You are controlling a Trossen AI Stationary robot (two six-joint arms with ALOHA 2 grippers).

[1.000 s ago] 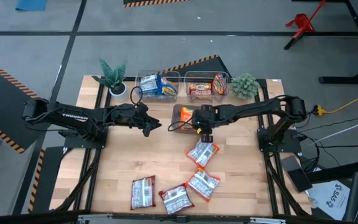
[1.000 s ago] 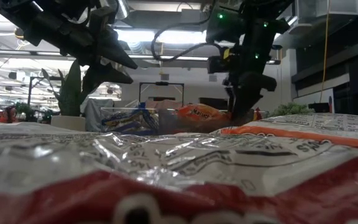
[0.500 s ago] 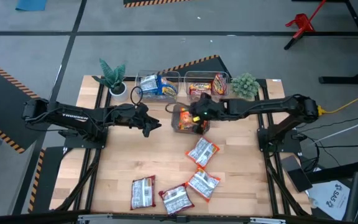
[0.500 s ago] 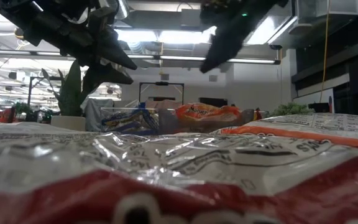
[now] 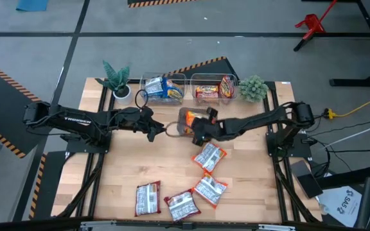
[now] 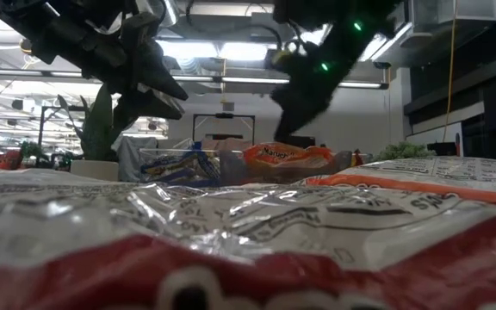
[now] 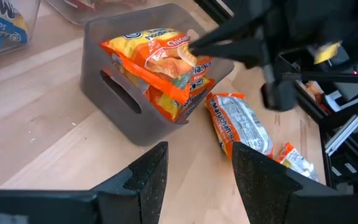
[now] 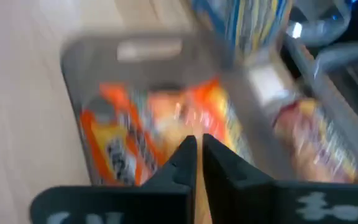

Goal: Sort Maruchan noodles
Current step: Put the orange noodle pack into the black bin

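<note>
Orange noodle packets (image 5: 190, 120) (image 7: 160, 68) lie stacked in a dark grey tray (image 7: 114, 93) at the table's middle. Blue packets fill a clear bin (image 5: 162, 86), and red ones fill a second clear bin (image 5: 214, 88). Several red-white packets (image 5: 209, 156) (image 5: 182, 205) lie flat on the near half of the table. My right gripper (image 5: 196, 130) (image 8: 199, 149) is shut and empty, hovering just above the tray's near side. My left gripper (image 5: 162, 130) (image 7: 197, 168) is open and empty, held in the air left of the tray.
Two small potted plants (image 5: 116, 80) (image 5: 252, 86) stand at the far edge, either side of the bins. A red-white packet (image 6: 248, 250) lies right in front of the low camera. Bare wood shows on the table's left half (image 5: 127, 160).
My right gripper rose from beside the tray's right side and swung over the tray's right part. The orange packets stay in the tray.
</note>
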